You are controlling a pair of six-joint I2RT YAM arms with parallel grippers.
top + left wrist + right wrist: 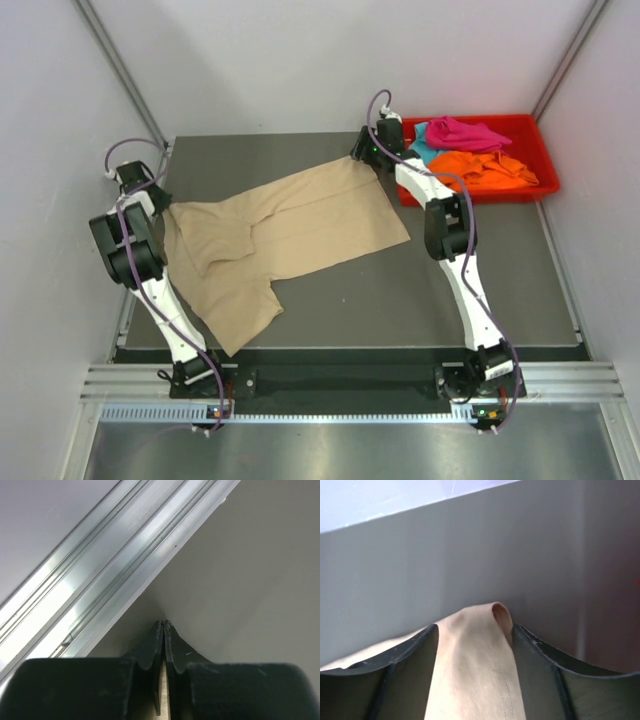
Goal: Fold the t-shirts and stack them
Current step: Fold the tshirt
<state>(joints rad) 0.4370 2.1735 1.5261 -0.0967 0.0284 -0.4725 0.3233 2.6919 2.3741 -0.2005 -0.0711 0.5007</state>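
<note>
The beige t-shirt lies spread and rumpled across the dark table, one sleeve toward the front. My left gripper is at its left edge; in the left wrist view the gripper is shut with a thin sliver of beige cloth between the jaws. My right gripper is at the shirt's far right corner. In the right wrist view it stands open, with a hemmed fold of the beige shirt humped between the spread fingers. The magenta, orange and teal shirts lie bunched in the tray.
The red plastic tray sits at the back right, close beside my right arm. White walls enclose the table on three sides. An aluminium rail runs along the table's left edge, right by my left gripper.
</note>
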